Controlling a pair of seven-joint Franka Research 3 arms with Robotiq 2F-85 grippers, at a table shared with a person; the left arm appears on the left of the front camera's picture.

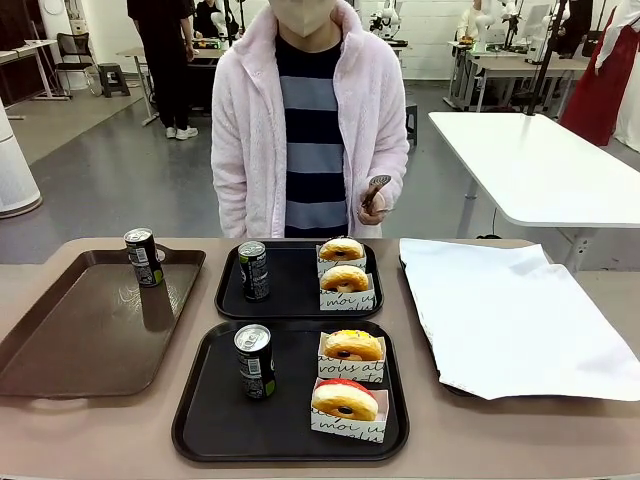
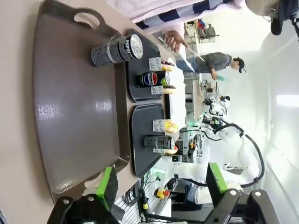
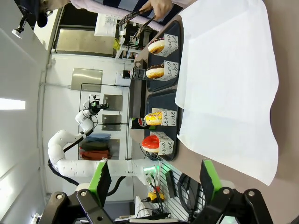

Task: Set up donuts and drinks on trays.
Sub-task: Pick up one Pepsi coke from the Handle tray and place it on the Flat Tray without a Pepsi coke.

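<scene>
Front view: you see two black trays [image 1: 290, 428] on the bench [image 1: 90, 430], each carrying one can [image 1: 254, 361] and two boxed donuts [image 1: 346, 400]. A third can [image 1: 143, 256] stands on the brown tray [image 1: 60, 350] at the left. White paper [image 1: 510, 310] lies at the right, and a person's hand [image 1: 374, 200] holds tongs [image 1: 377, 186]. Left wrist view: your left tool [image 2: 159, 189] hangs released above the brown tray's near end, holding nothing. Right wrist view: your right tool [image 3: 153, 178] is spread wide and empty near the paper's edge.
</scene>
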